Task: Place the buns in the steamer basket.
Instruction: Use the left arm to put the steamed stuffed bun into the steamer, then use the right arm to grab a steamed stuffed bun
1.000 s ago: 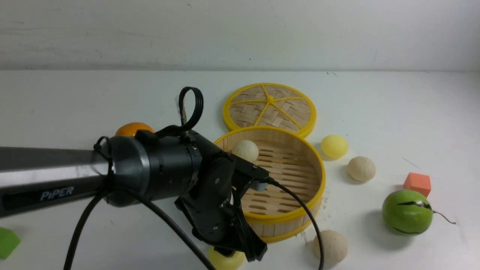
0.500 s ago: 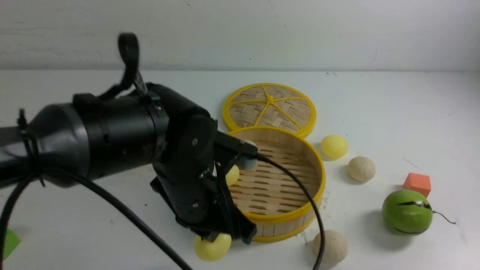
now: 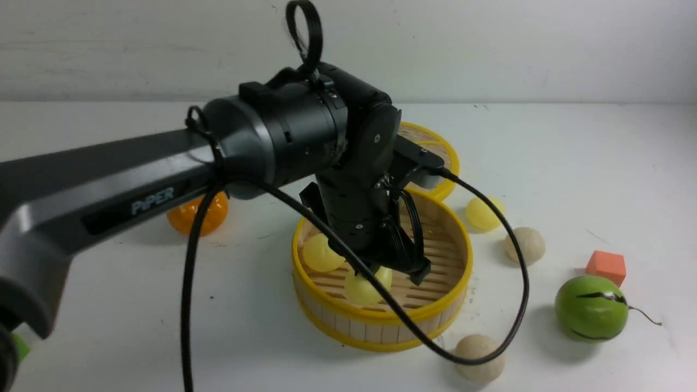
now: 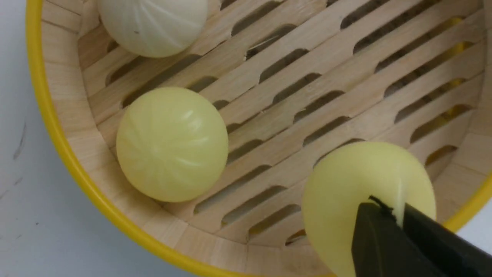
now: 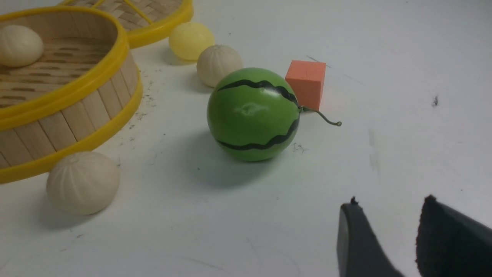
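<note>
The white table (image 3: 572, 163) runs back to a plain pale wall. My left claw (image 4: 396, 215) hangs inside the steamer basket (image 3: 381, 321), its jaws pinched together on the soft skin of the pinched bun (image 4: 357, 177), a yellow one, low over the slats near the wall. Whether it touches the floor I cannot tell. Two others already lie in the basket: the second yellow bun (image 4: 172, 144) close to the rim, and the white pleated bun (image 4: 153, 23) further along the wall. So I judge two done, and a third needing only to be let go. Three are left out on the table to the right of the basket. The loose yellow bun (image 3: 484, 212) and the far beige bun (image 3: 524, 245) sit near each other, and the near beige bun (image 3: 479, 356) is just beside the basket's front wall. My right claw (image 5: 392, 209) stands open and empty over bare table, near the green ball (image 5: 253, 113).
</note>
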Controlling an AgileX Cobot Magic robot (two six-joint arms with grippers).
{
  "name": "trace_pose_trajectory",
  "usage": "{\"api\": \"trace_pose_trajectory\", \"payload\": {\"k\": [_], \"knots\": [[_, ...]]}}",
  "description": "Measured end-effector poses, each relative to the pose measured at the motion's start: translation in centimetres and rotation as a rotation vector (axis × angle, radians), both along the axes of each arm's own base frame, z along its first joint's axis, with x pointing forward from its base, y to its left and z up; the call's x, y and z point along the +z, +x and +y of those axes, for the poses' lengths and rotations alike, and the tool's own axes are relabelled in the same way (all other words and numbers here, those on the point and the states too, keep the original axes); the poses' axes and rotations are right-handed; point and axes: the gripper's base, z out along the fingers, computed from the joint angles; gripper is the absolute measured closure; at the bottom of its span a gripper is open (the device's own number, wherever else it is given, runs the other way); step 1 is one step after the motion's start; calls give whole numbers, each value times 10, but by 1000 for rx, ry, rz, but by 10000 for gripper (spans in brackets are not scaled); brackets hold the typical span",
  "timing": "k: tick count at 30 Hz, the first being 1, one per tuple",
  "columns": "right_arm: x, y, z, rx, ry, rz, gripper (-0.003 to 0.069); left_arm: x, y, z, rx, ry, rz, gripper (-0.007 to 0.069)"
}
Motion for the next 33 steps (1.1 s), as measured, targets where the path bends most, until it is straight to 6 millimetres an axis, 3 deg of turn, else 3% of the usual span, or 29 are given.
{"api": "trace_pose_trajectory", "payload": {"k": [6,15,18,23,25,28,29,31,33], "knots": [[0,0,0,0,0,0,418,-14,13,-6,-17,37,-41,638],[0,0,0,0,0,0,418,-29,16,-7,-24,77,-18,624],[0,0,0,0,0,0,418,-31,16,-8,-28,78,-17,571],[0,0,0,0,0,0,418,-30,17,-9,-20,66,-22,370],[0,0,0,0,0,0,418,-23,18,-10,14,46,-26,256],[0,0,0,0,0,0,418,-7,18,-10,57,24,-27,160],[0,0,0,0,0,0,418,8,15,-9,72,7,-32,125],[0,0,0,0,0,0,418,38,5,-5,78,-46,-52,131],[0,0,0,0,0,0,418,76,-11,7,79,-113,-94,228]]}}
